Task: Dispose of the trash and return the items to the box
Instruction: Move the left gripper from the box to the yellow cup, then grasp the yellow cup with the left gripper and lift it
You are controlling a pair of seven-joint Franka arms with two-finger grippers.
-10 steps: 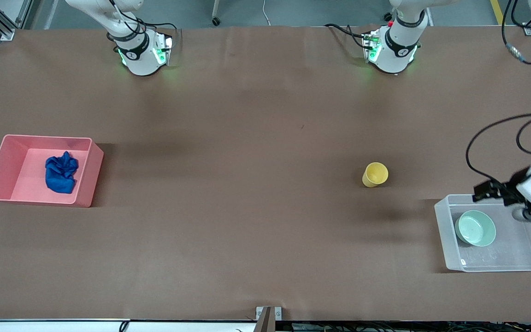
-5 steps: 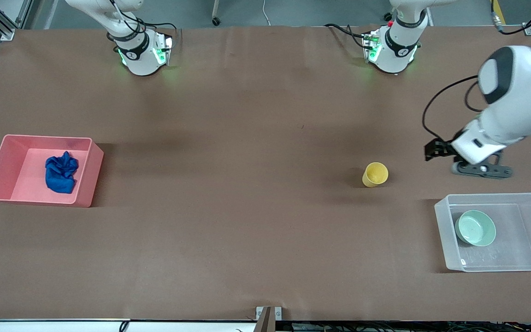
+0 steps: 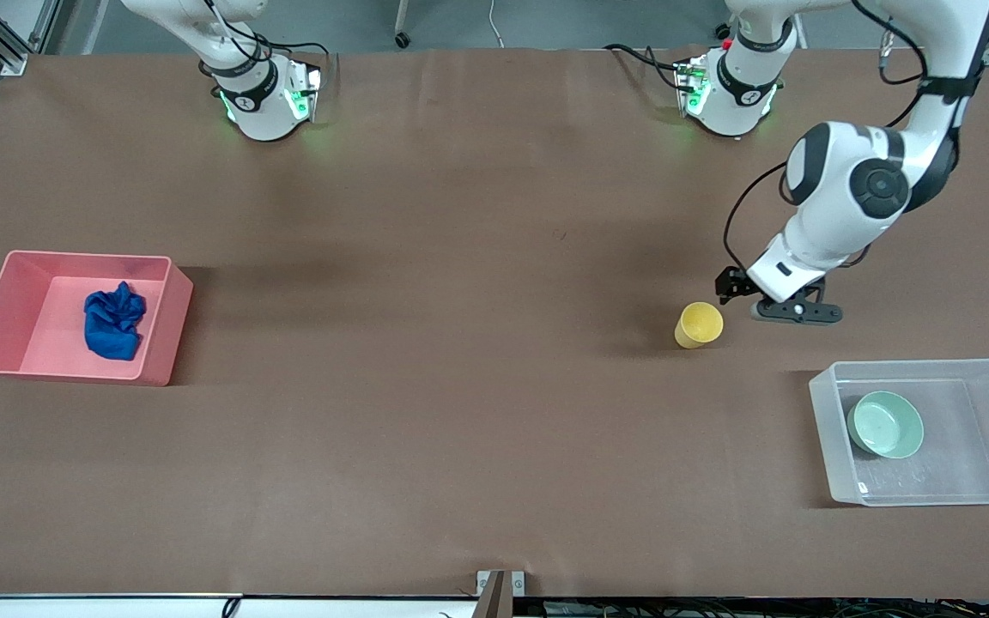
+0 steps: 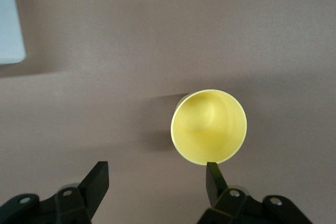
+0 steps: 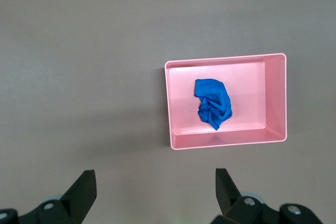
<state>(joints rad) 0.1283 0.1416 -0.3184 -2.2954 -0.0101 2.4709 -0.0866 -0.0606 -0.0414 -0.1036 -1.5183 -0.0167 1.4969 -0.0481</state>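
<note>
The yellow cup (image 3: pixel 699 324) stands upright on the table, toward the left arm's end. My left gripper (image 3: pixel 793 312) is open and empty, low beside the cup; in the left wrist view (image 4: pixel 156 174) one fingertip (image 4: pixel 211 170) sits at the rim of the cup (image 4: pixel 209 126). The mint-green bowl (image 3: pixel 885 424) lies in the clear box (image 3: pixel 822 386). The blue lump (image 3: pixel 114 322) lies in the pink tub (image 3: pixel 170 319). My right gripper (image 5: pixel 155 179) is open and empty, high above the table beside the pink tub (image 5: pixel 226 143) with the lump (image 5: pixel 212 103).
A corner of the clear box (image 4: pixel 9 24) shows in the left wrist view. Both arm bases (image 3: pixel 263 99) stand along the table edge farthest from the front camera. The brown table (image 3: pixel 460 343) is bare between the two tubs except for the yellow cup.
My left arm has swung from over the clear box to beside the yellow cup, its gripper open throughout. The bowl, cup and blue lump have not moved.
</note>
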